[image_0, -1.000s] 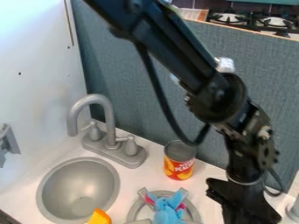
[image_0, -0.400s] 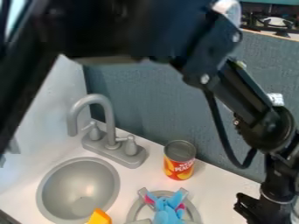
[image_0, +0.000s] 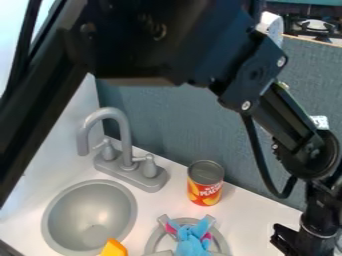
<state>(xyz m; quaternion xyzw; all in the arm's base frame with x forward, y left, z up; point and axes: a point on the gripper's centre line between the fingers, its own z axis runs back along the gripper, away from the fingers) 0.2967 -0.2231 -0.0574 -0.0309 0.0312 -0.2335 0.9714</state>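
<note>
A grey divider (image_0: 180, 130) stands behind the white counter (image_0: 257, 215).

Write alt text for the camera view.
A robot arm arches over a toy kitchen, its claw at lower right. To its left: a blue plush toy, on a grey burner, a food can, a faucet and a sink.

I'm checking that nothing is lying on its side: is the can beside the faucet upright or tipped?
Upright: the can stands on the white counter, its round grey top facing up and its label below.
</note>
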